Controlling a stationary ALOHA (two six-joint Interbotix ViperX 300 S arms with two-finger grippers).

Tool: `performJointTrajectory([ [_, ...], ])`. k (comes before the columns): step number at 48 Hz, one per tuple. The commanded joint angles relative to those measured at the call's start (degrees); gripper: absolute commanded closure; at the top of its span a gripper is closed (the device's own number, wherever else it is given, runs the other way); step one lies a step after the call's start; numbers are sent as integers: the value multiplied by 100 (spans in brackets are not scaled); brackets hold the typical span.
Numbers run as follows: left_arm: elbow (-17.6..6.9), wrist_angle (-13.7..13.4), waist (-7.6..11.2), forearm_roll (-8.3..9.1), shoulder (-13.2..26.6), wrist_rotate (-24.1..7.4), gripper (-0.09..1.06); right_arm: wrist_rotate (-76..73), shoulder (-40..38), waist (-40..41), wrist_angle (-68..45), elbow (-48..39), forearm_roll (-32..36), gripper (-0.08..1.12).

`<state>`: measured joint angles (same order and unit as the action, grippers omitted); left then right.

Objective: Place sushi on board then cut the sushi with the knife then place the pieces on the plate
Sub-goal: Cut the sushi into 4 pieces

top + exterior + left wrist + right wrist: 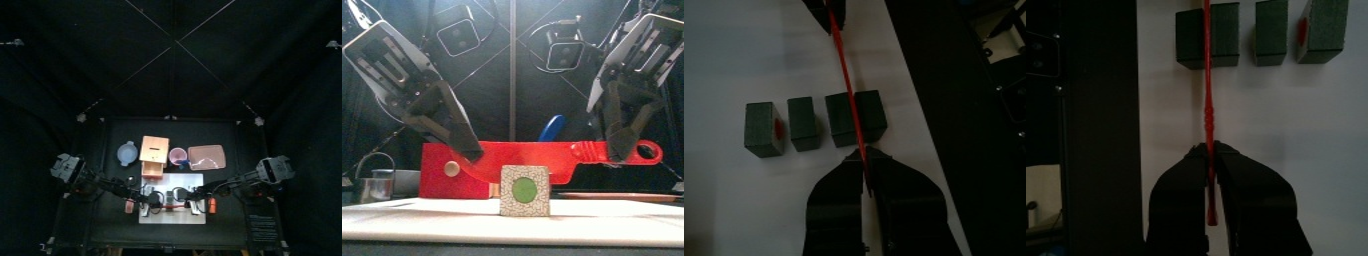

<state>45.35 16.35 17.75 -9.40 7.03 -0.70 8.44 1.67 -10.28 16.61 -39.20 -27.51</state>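
Front view, red knife (pixel 543 158): held level and crosswise above the table, one end in each claw, standing on edge just behind the nearest sushi block.
Left gripper (pixel 862 160): jaws pinched together on the knife's thin edge, nothing else in the grip; arm reaching down from the left.
Right gripper (pixel 1207 155): jaws likewise clamped tight on the knife's other end; arm reaching down from the right.
Sushi roll (pixel 815 123): four dark green blocks in a row near the board's middle, with narrow gaps between them and a bit of red filling showing at one gap; front end face white and speckled with a green centre.
Blade line: along the seam between two blocks, one block on the front side and three behind; contact with the board not visible.
White cutting board (pixel 724 60): flat at the table's front middle, under the sushi and both claws.
Pink tray (pixel 206 155): behind the board, toward the right, apart from it.
Wooden box (pixel 155 150): behind the board, left of the tray.
Blue-grey bowl (pixel 127 152): just left of the box.
Blue utensil (pixel 552 128): rounded end rising behind the red knife.
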Motion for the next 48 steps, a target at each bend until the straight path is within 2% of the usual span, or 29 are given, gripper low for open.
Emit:
performJointTrajectory([
  [1,-132,35,9,-79,35,-26,60,9,26,18,-167,141,-35,69],
  [11,-158,35,9,-123,149,-35,60,9,211,9,-229,185,-53,69],
  [18,-185,35,9,-114,-18,-53,60,9,44,9,-167,281,-9,69],
  [24,-176,35,-35,-62,-325,-53,60,9,-237,35,44,343,141,69],
  [30,-167,35,-97,141,-633,-53,60,9,-562,97,316,396,413,69],
  [35,-114,35,-255,308,-729,-53,60,9,-738,237,431,404,633,69],
  [44,-44,35,-642,747,-765,-97,60,18,-782,545,492,431,1046,69],
  [48,-9,35,-668,773,-765,-97,60,18,-782,554,501,431,1072,69],
])
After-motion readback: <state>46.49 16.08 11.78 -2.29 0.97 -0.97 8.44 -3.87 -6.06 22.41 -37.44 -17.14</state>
